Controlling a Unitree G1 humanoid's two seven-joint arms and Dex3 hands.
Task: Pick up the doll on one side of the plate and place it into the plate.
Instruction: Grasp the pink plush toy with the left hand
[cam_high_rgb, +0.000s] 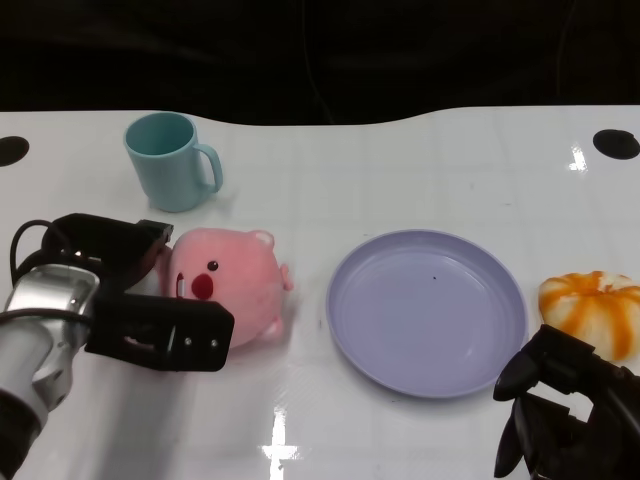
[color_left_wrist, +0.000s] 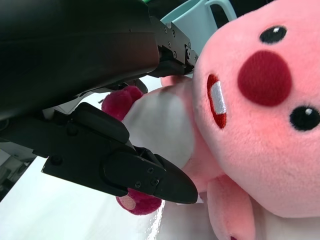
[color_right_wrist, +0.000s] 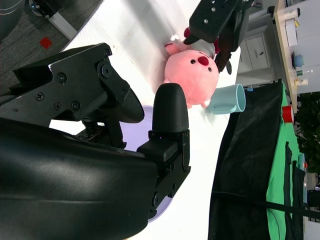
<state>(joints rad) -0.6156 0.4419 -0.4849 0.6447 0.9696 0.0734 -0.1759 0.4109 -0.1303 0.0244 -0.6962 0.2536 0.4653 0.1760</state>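
The doll (cam_high_rgb: 232, 287), a pink plush with a red nose, lies on the white desk (cam_high_rgb: 420, 170) just to the left of the plate (cam_high_rgb: 427, 310) and apart from its rim. Go from the largest item down. The desk carries everything. The lavender plate sits at centre right with nothing in it. Your left hand (cam_high_rgb: 140, 290) brackets the doll: one set of black fingers (cam_high_rgb: 165, 335) runs along its near side, another lies at its far left side. In the left wrist view the fingers (color_left_wrist: 150, 175) sit open around the plush body, so the hand is not yet grasping the doll, which rests on the desk. Your right hand (cam_high_rgb: 565, 410) is at the lower right, near the plate's edge, fingers curled in on nothing. A teal mug (cam_high_rgb: 172, 160) stands behind the doll. An orange-and-white round object (cam_high_rgb: 592, 310) lies right of the plate.
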